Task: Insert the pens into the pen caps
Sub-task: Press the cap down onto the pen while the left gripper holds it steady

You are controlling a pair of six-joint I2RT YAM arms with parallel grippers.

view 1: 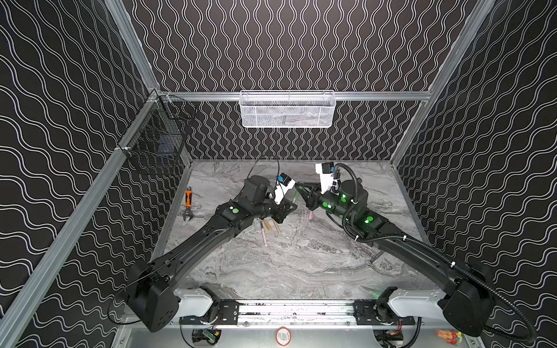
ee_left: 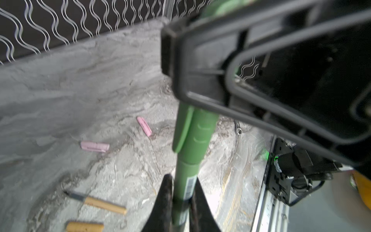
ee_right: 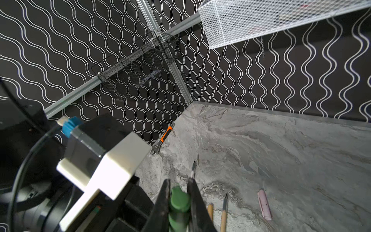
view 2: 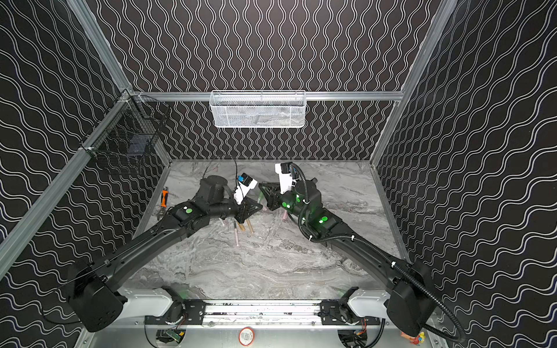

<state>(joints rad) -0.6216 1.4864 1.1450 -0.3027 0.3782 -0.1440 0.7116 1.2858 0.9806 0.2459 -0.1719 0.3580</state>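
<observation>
Capping step. My left gripper [ee_left: 182, 179] clenched on green pen [ee_left: 183, 168], right gripper [ee_right: 179, 181] clenched on green cap [ee_left: 197, 132]; both mid-air. Cap looks seated over tip. Next, I judge: firm axial push, then release.

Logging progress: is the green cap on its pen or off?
On: the green plastic clip cap sleeves the green pen barrel, no tip showing. Fully seated: cannot tell.

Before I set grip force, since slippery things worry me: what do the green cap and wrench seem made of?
Green cap: likely plastic, matte; moulded clip and ridges. Wrench: bare grey metal head; orange-black handle cover, probably rubber or plastic.
</observation>
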